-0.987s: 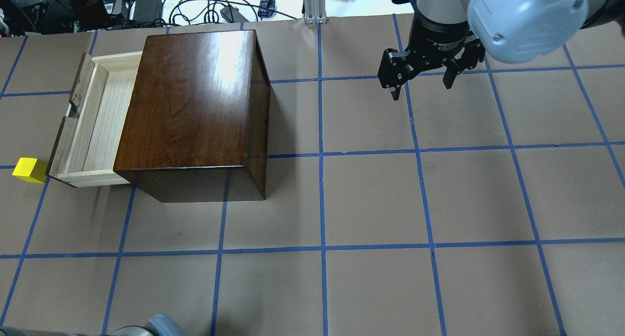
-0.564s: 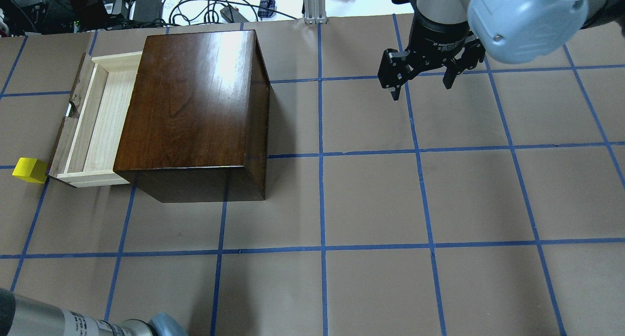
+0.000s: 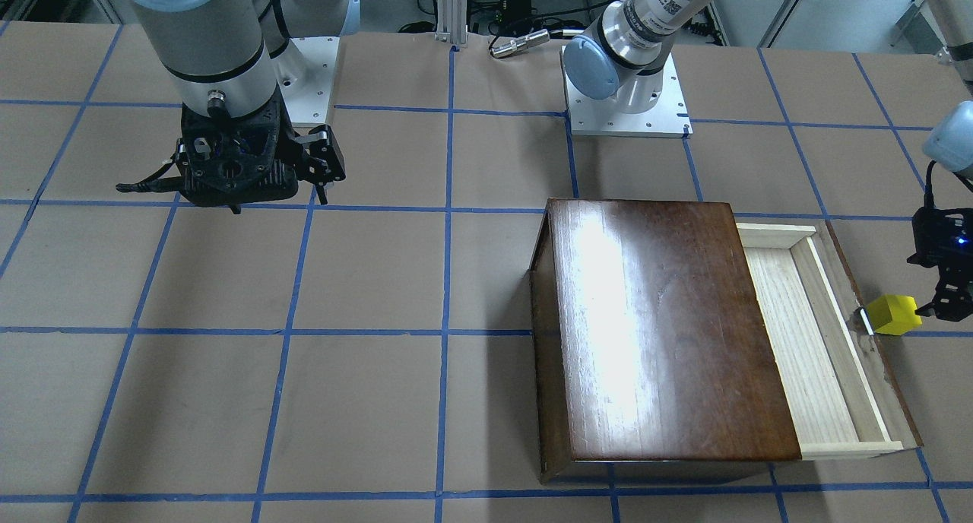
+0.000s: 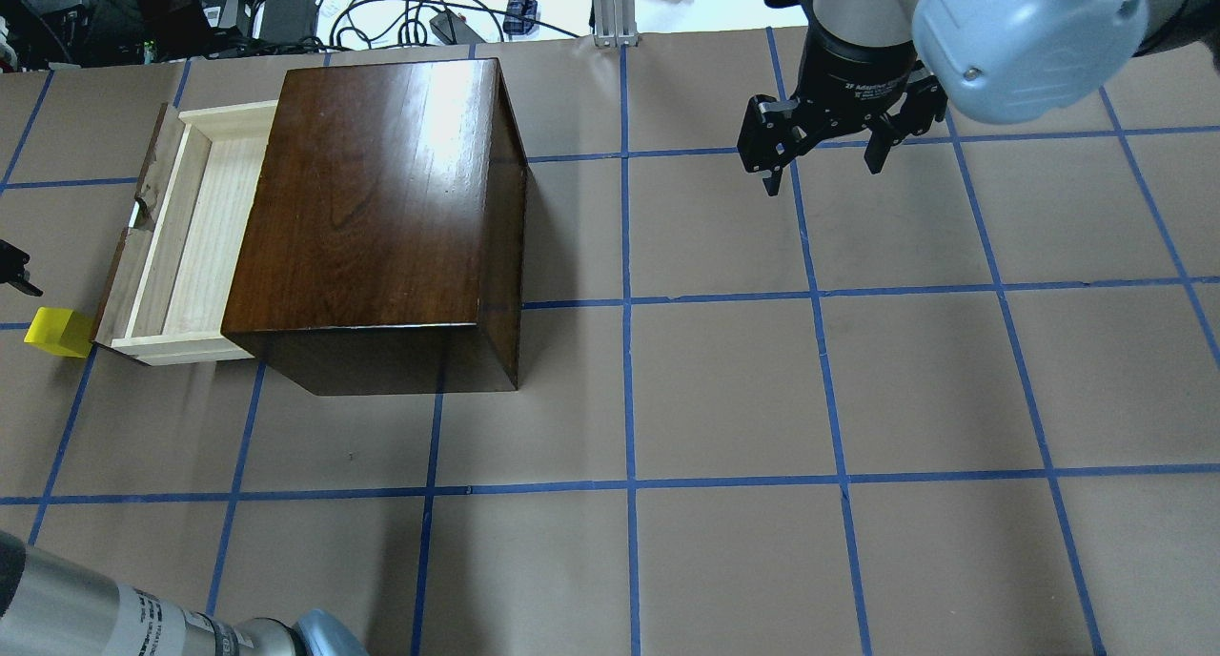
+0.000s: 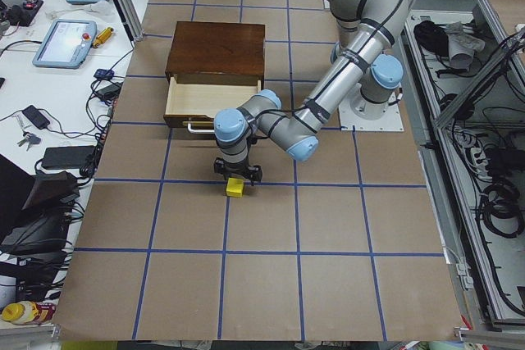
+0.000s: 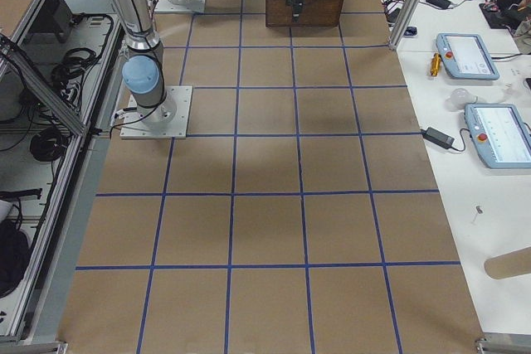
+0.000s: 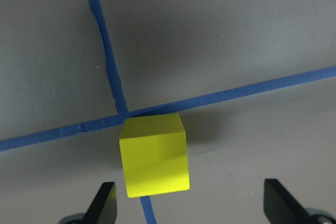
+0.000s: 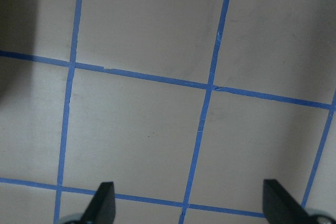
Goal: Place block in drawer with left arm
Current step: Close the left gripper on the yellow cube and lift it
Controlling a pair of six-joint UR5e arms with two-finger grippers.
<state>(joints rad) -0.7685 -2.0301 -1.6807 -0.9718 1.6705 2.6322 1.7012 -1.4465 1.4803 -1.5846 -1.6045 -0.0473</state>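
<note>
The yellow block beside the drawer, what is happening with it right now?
The left gripper hovers open over the block, which lies on the table just outside the front of the open drawer. It has not gripped it yet. The visible part of the drawer is empty. The right gripper hangs open and empty, far off on the other side of the box.

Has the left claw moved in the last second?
Yes. In the overhead view the left claw has entered at the left edge, just past the block, left of the drawer.
</note>
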